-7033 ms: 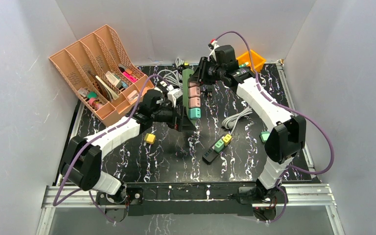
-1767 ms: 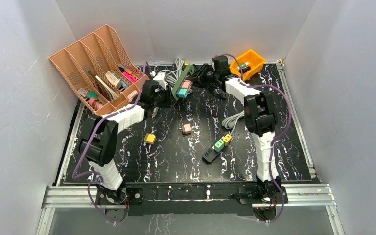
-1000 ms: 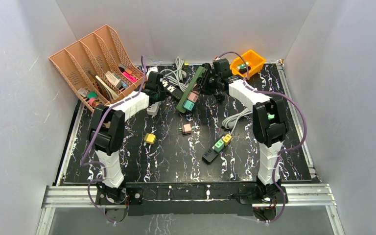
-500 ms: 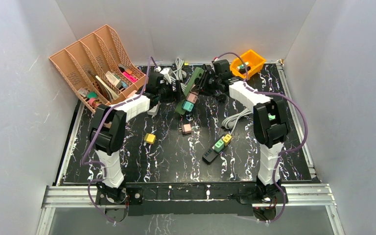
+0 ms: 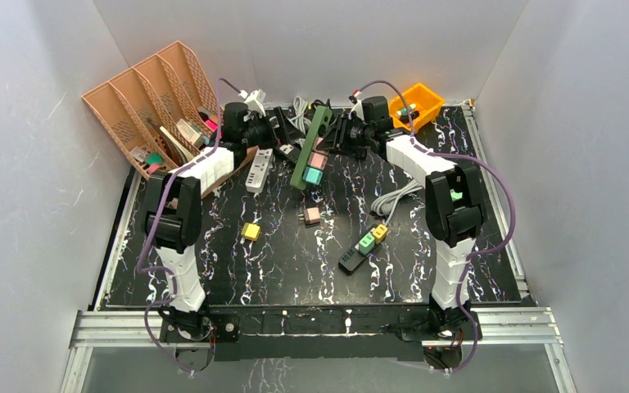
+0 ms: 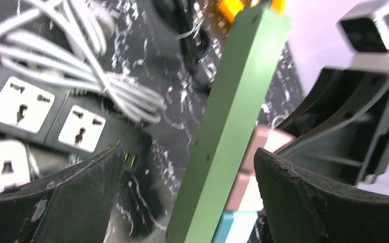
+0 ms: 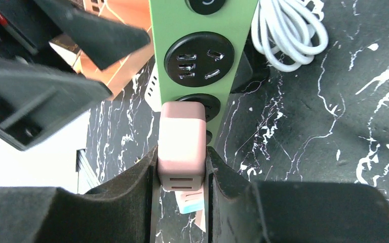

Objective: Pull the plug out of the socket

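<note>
Marbled table (image 5: 295,262), stationery-filled organizer (image 5: 143,82), right pincer (image 7: 182,164) gripping plug (image 7: 182,134)

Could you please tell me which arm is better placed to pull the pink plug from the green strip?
Right. The right gripper is shut on the pink plug, which sits plugged into the green strip. The left gripper is open and grips nothing, so it would have to reposition first.

Both arms stretch far forward over the table, their forearms angled inward so the wrists face each other near the back. The left gripper (image 5: 282,135) has its fingers (image 6: 55,202) spread wide and holds nothing. The right gripper (image 5: 334,146) has its fingers (image 7: 223,187) clamped on the sides of a pink plug (image 7: 182,147).
</note>
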